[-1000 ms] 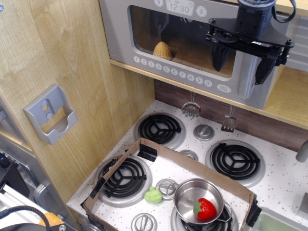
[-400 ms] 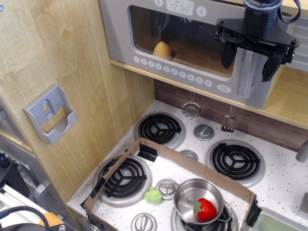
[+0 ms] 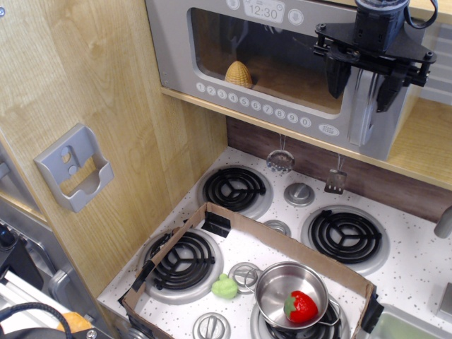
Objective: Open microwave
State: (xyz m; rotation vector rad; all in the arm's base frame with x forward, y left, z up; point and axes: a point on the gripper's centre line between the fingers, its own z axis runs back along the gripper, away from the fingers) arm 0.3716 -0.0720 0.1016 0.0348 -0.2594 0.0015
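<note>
The grey toy microwave sits on a wooden shelf at the top, door shut. It has a see-through window, a row of round white buttons and a 12:30 clock print. A yellow ridged toy lies inside. The silver vertical handle is at the door's right edge. My black gripper hangs in front of the handle's upper part, open, with one finger on each side of it. I cannot tell whether the fingers touch the handle.
A grey wall bracket is on the wooden side panel. Below is a four-burner stove with a cardboard tray, a steel pot holding a strawberry, and a green toy. Utensils hang under the shelf.
My gripper has moved right and slightly up, still straddling the handle, and its fingers have drawn a little closer together. The door stays shut.
</note>
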